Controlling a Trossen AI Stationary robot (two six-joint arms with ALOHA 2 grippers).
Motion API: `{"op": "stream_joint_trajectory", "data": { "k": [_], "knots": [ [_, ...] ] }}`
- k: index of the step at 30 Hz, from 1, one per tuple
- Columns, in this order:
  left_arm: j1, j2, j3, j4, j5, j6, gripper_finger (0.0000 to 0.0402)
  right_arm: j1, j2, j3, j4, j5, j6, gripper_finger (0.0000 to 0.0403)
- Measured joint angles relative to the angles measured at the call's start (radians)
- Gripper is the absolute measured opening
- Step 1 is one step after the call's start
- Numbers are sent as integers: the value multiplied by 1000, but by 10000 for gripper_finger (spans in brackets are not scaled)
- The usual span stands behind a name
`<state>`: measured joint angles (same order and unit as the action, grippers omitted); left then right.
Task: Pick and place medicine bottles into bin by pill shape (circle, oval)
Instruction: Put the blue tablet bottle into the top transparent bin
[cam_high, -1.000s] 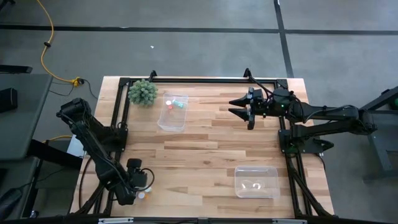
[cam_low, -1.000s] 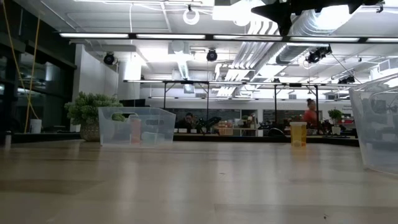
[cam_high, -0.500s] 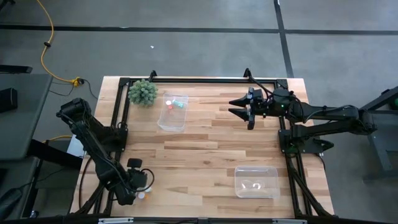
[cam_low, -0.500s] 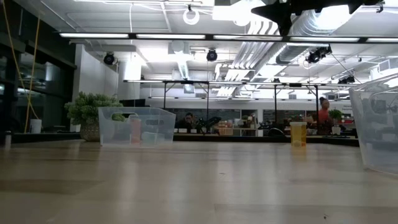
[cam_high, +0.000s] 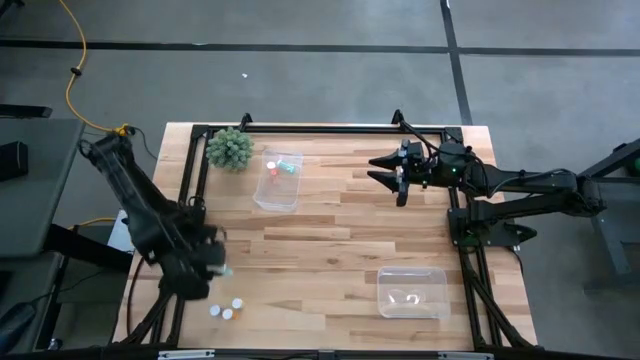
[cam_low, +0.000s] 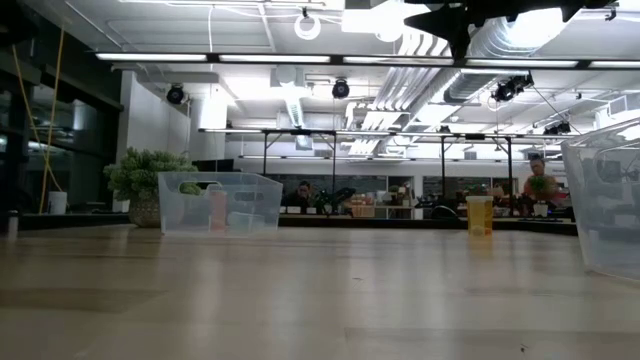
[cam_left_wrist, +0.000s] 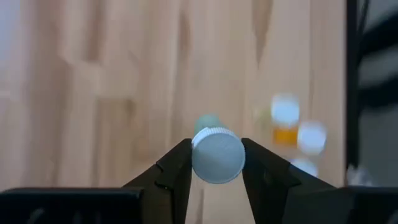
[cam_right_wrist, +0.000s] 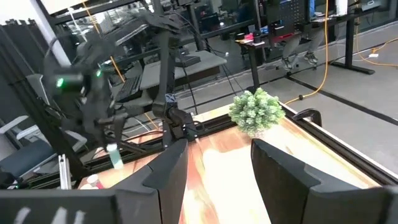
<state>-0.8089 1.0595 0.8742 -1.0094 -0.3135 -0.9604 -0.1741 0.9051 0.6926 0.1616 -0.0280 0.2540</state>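
My left gripper (cam_high: 215, 266) is above the table's near left part, shut on a small medicine bottle with a pale round cap (cam_left_wrist: 217, 155). Three more bottles (cam_high: 228, 309) stand on the table just nearer than it; they show blurred in the left wrist view (cam_left_wrist: 292, 127). My right gripper (cam_high: 386, 176) hovers open and empty over the far right of the table. A clear bin (cam_high: 278, 181) at the far middle holds a few bottles. A second clear bin (cam_high: 412, 292) stands near right. My left gripper pinches the bottle between its two fingers, one on each side of the cap (cam_left_wrist: 217, 155). The fingers come from above, pointing down. The bottle is lifted clear of the table, its cap end toward the wrist camera; it also shows in the right wrist view (cam_right_wrist: 112, 155).
A green spiky ball plant (cam_high: 230, 148) stands at the far left beside the far bin. A black frame (cam_high: 320, 128) runs along the table's edges. Bare wood lies between the two bins (cam_high: 320, 240).
My left gripper has gone up and a little toward the table's far edge, away from the bottles at the near left corner, taking one bottle up clear of the table. The other bottles, hidden under it before, now show.
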Motion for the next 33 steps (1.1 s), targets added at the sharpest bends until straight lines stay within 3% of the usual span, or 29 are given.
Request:
{"op": "stream_joint_trajectory", "data": {
  "k": [3, 7, 11, 13, 16, 19, 22, 28, 33],
  "knots": [
    [78, -138, 0, 35, -147, 28, 113, 0, 0, 0, 0, 0, 1, 170],
    [222, -274, 0, 168, -351, 182, 113, 0, 0, 0, 0, -1, 17, 170],
    [404, -328, 1, 419, -397, 439, 113, 0, 0, 0, 1, -4, 18, 170],
    [501, -325, 1, 567, -343, 562, 113, 0, 0, 0, 10, -18, 16, 170],
    [644, -279, 1, 785, -180, 696, 113, 0, 0, 0, 35, -65, -4, 170],
    [768, -205, 1, 943, -3, 763, 113, 8, 0, 0, 54, -109, -30, 170],
    [857, -124, 1, 1052, 110, 796, 113, 30, 0, 0, 60, -113, -58, 170],
    [924, 1, 0, 1218, 223, 797, 113, 71, 0, 0, 62, -95, -105, 170],
    [927, 32, 0, 1237, 234, 807, 113, 72, 0, 0, 62, -87, -105, 170]
  ]
}}
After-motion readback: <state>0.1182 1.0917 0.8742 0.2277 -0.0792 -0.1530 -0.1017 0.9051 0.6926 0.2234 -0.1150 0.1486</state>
